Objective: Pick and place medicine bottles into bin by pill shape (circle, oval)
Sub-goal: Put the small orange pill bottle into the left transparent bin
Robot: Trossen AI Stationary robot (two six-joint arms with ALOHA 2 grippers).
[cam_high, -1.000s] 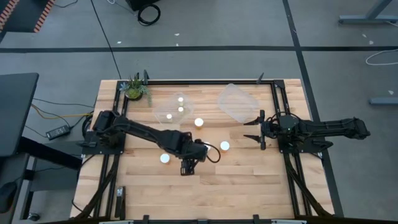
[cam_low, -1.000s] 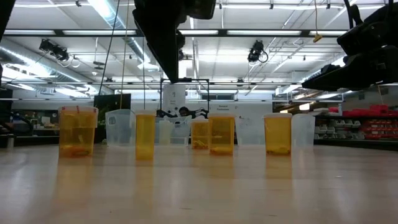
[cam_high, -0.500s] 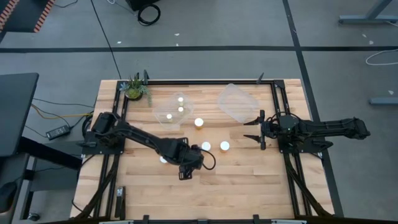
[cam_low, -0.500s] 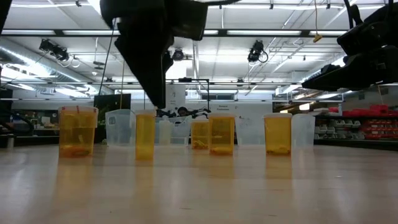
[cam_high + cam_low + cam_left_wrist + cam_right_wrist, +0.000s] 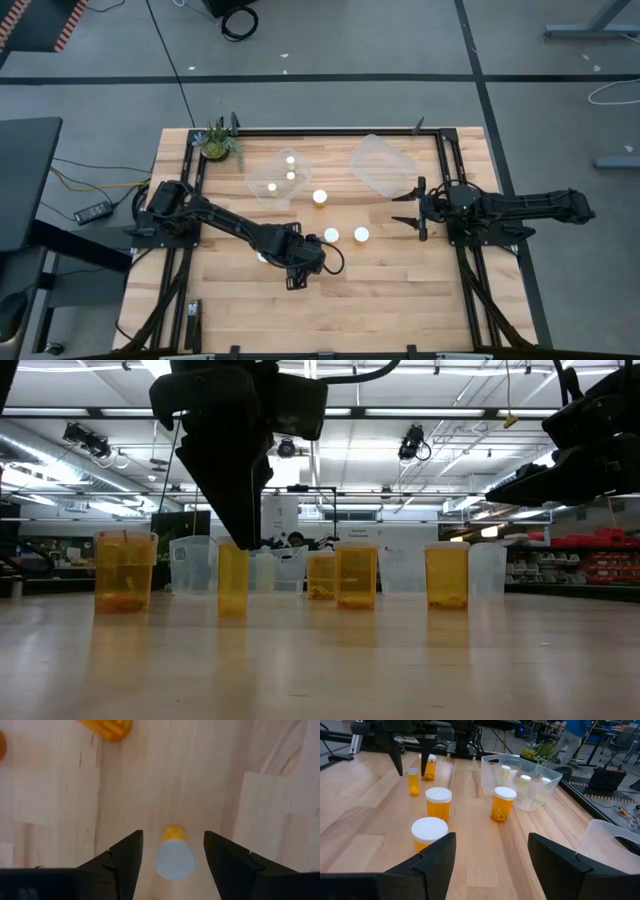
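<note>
Currently the left gripper (image 5: 171,851) is hanging spread wide over a narrow bottle (image 5: 173,855), which is standing between its 2 fingers (image 5: 125,857), untouched. Closing off-centre would risk tipping it. The right gripper (image 5: 490,851) is waiting with fingers apart.

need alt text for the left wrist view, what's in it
The left gripper points straight down, its two dark fingers open on either side of a small white-capped orange bottle standing on the wooden table. Another orange bottle lies partly in view.
</note>
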